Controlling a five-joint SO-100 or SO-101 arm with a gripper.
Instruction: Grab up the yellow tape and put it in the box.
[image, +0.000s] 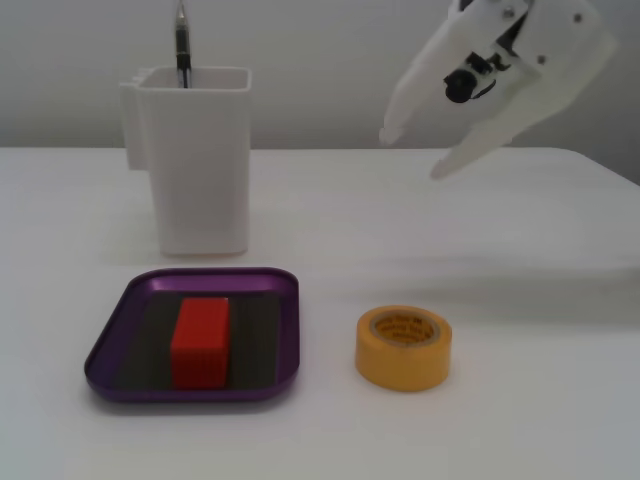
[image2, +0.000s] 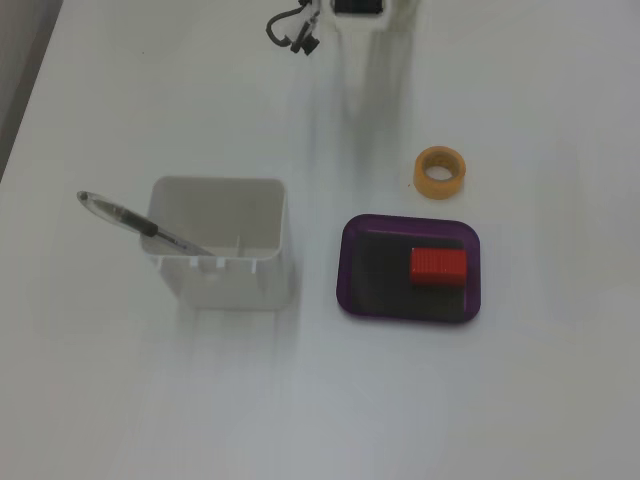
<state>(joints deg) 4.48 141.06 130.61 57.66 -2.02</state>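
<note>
My pincer (image: 410, 155) hangs high above the table (image: 520, 420), jaws apart and empty, so I judge I'm at the reach step. The tape (image: 404, 347) lies flat just right of the box (image: 286, 330). Next I must descend over it and straddle its rim.

White table (image: 330, 200), plain pale grey wall (image: 330, 70) behind, soft even light, faint shadows
</note>
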